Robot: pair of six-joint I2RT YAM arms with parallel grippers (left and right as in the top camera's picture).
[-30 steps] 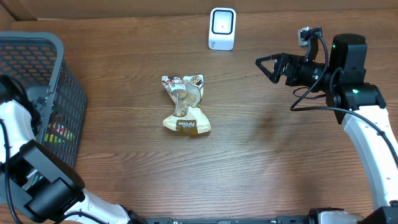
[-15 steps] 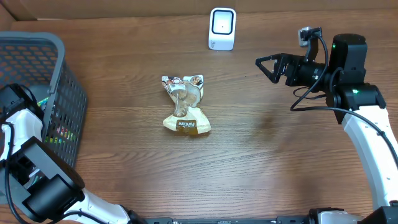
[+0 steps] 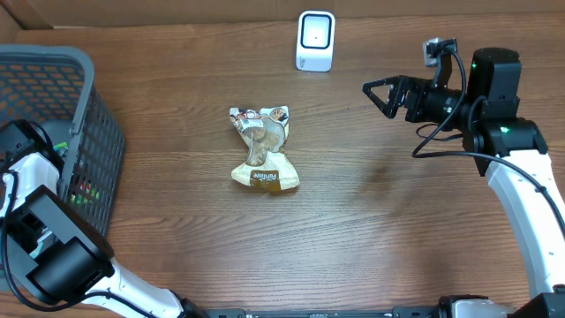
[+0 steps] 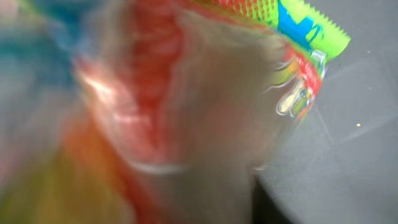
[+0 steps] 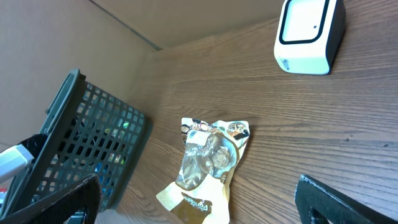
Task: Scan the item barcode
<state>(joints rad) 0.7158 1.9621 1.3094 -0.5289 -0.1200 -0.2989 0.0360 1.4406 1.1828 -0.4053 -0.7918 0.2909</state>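
Observation:
A colourful packet (image 4: 186, 93), red, yellow and green with a clear crinkled edge, fills the left wrist view, blurred and very close. My left arm (image 3: 26, 155) reaches down into the grey basket (image 3: 84, 66), where its gripper is hidden from overhead and its jaws cannot be made out against the packet. The white barcode scanner (image 3: 315, 41) stands at the table's far edge and shows in the right wrist view (image 5: 309, 34) too. My right gripper (image 3: 378, 97) hovers open and holds nothing, to the right of the scanner, facing left.
A tan and white snack pouch (image 3: 262, 150) lies flat mid-table, also seen ahead between the right gripper's fingers (image 5: 208, 165). The basket (image 5: 93, 137) holds other colourful packets. A cardboard wall runs along the table's far edge.
My left arm has shifted a little inside the basket. The right arm and the pouch on the table have not moved.

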